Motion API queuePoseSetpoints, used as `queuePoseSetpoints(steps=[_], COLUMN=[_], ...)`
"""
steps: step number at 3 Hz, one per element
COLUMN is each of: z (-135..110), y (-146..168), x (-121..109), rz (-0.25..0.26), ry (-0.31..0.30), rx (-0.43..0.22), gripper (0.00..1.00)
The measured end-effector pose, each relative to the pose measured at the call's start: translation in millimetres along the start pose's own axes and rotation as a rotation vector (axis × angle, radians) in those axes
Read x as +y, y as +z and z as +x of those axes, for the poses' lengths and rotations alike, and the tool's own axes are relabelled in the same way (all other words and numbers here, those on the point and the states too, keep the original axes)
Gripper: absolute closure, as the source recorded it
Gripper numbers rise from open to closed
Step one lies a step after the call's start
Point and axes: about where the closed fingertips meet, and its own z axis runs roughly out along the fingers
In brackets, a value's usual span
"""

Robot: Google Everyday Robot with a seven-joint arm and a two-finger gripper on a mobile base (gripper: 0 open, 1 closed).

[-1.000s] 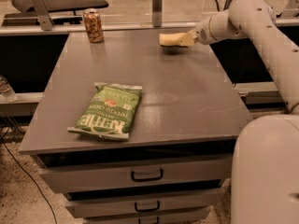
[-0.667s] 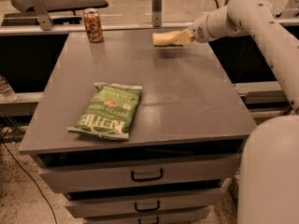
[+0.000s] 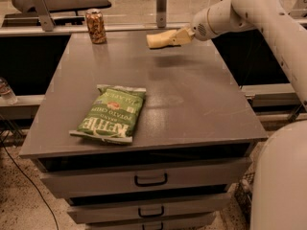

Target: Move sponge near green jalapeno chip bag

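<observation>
The green jalapeno chip bag [image 3: 110, 114] lies flat on the grey cabinet top [image 3: 192, 99], near the front left. The pale yellow sponge [image 3: 160, 39] hangs above the far middle of the top, with its shadow on the surface below it. My gripper [image 3: 181, 35] is at the end of the white arm that reaches in from the right, and it is shut on the sponge's right end. The sponge is far behind and to the right of the bag.
A brown drink can [image 3: 96, 26] stands upright at the far left corner of the top. The cabinet has drawers with dark handles [image 3: 150, 180] at the front. A metal rail [image 3: 120, 28] runs behind the far edge. My white base [image 3: 280, 181] fills the right foreground.
My gripper has carried the sponge to the left along the far part of the top. The bag and the can have not moved.
</observation>
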Motion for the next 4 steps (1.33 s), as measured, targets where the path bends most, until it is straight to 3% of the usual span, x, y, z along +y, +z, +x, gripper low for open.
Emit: queuePoseSetpoints(steps=[2, 4], z=[3.3, 31.4], y=[-18.7, -54.0], x=[43.7, 94.8], rz=[-0.068, -0.117], ry=[-0.084, -0.141], rx=[0.010, 0.001], gripper=[1.00, 1.00])
